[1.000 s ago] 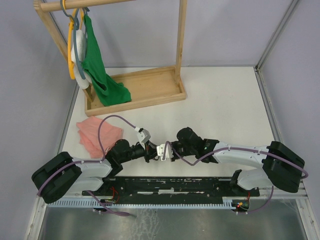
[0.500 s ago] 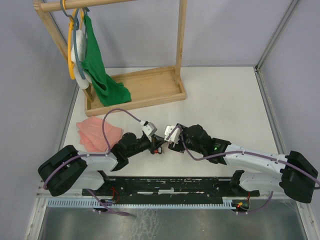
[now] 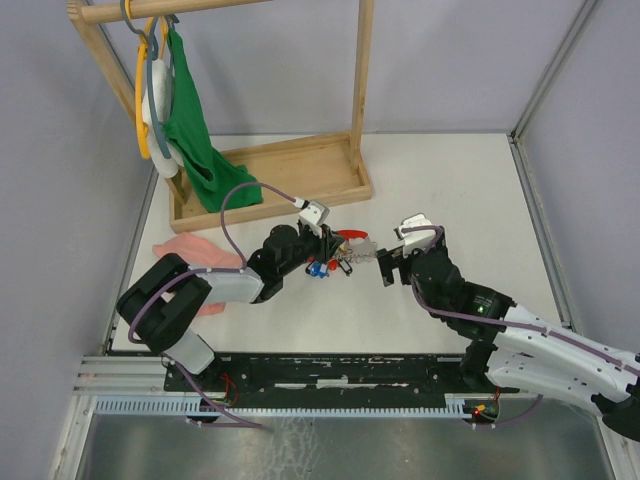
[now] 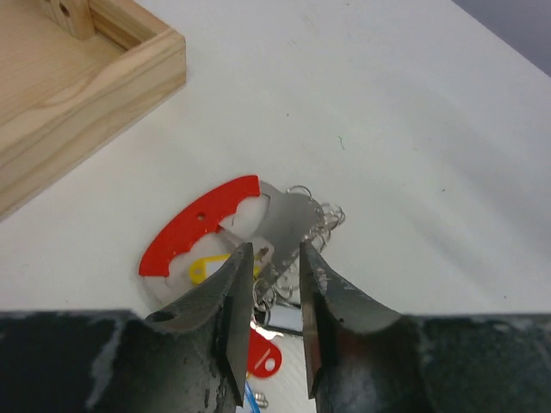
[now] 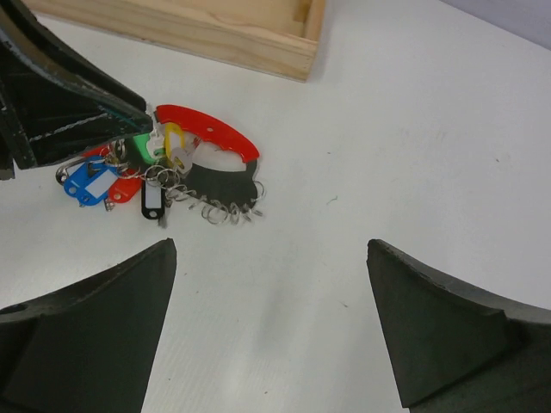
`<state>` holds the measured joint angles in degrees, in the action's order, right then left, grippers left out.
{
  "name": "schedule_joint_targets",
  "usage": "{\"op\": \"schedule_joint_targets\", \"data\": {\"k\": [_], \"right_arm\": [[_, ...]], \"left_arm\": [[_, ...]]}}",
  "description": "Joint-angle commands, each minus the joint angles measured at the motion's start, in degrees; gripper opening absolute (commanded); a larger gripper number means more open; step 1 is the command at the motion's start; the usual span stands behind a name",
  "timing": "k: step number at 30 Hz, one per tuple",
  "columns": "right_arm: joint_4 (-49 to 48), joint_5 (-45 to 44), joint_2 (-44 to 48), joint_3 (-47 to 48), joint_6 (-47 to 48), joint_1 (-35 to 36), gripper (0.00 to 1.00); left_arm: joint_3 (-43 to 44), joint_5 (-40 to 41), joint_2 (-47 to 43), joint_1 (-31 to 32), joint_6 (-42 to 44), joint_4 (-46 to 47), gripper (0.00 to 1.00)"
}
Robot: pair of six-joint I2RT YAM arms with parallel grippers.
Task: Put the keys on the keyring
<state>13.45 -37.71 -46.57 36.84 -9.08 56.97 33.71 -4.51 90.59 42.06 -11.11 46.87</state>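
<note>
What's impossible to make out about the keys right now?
Green tag: hidden behind the left gripper in the left wrist view, half covered by it in the right wrist view.
Rings: threading too small to trace in any view.
Left jaws' grip: contact with the bunch unclear.

The left pincer (image 4: 274,254) hides most of the green-tagged key (image 5: 145,143).

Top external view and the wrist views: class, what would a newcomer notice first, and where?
A bunch of colour-tagged keys with a red curved piece lies mid-table, with the left tool right over it and the right tool wide open, a little way off. At the back left a green cloth hangs from a wooden rack.
</note>
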Motion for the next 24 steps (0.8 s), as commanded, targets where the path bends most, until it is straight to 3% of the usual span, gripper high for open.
{"op": "schedule_joint_targets", "data": {"k": [1, 4, 6, 7, 8, 14, 20, 24], "right_arm": [[7.9, -6.4, 2.1, 2.3, -5.7, 0.0, 1.00], [12.5, -7.1, 2.9, 3.9, -8.1, -0.1, 1.00], [15.4, -8.1, 3.3, 5.1, -9.7, -0.1, 1.00], [16.9, -8.2, 3.6, 5.8, -10.3, -0.1, 1.00], [18.2, -8.1, 4.0, 6.4, -10.6, 0.0, 1.00], [27.4, -11.1, 6.5, 11.1, -13.0, -0.1, 1.00], [35.1, -14.0, 10.1, 14.7, -13.4, -0.1, 1.00], [39.2, -15.2, 13.0, 17.1, -13.0, 0.0, 1.00]], "left_arm": [[1.1, 2.3, -5.6, -0.2, -5.4, -7.1, 0.40], [1.9, 3.7, -11.8, -0.3, -6.4, -17.7, 0.48], [2.9, 6.1, -17.3, -0.4, -6.6, -26.0, 0.63], [3.2, 7.6, -19.7, -0.4, -6.6, -29.7, 0.88], [3.4, 9.0, -22.4, -0.4, -6.7, -33.5, 0.99], [2.9, 17.4, -40.9, -0.4, -6.7, -50.5, 0.99], [3.7, 19.4, -57.8, -0.4, -8.8, -61.7, 0.99], [7.1, 21.2, -64.4, -0.4, -8.9, -69.3, 0.99]]}}
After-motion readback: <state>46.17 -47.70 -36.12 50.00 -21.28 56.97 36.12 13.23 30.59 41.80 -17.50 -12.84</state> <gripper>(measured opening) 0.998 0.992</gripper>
